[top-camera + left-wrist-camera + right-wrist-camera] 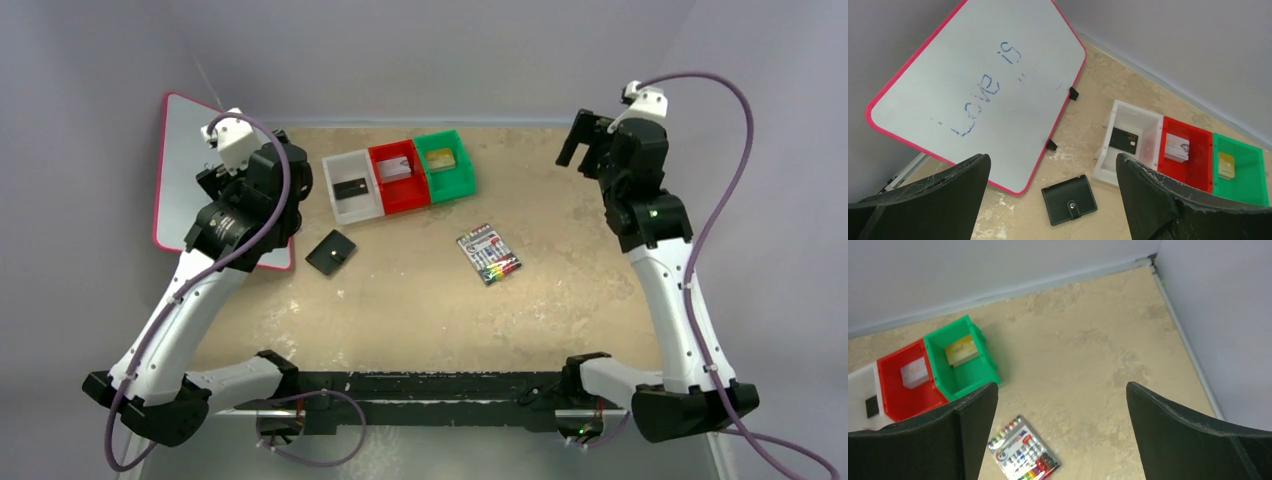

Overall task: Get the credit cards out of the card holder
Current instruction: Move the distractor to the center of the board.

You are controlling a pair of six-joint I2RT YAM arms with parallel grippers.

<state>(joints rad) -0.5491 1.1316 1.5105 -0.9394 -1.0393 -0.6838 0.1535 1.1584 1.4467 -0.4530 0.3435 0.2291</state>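
1. While both arms stand raised above the table, the left gripper (1053, 161) hangs left of the red bin (405, 196). Its fingers are spread wide and grasp nothing.
2. The right gripper (1062, 387) is well to the right of the red bin, likewise released and empty.
3. The card holder (1069, 199) lies folded shut with its strap snapped. It is on the table left of the red bin and nearer the arm bases, apart from it.
4. A silver-grey card (396, 170) lies inside the red bin.
5. The white bin (345, 207) touches the red bin's left wall and holds a black card (350, 188).
6. The green bin (455, 178) touches the red bin's right wall and holds a gold-tan card (440, 157).
7. A pink-rimmed whiteboard (190, 170) lies further left of the red bin.
8. A marker pack (489, 254) lies right of the red bin, nearer the arm bases.
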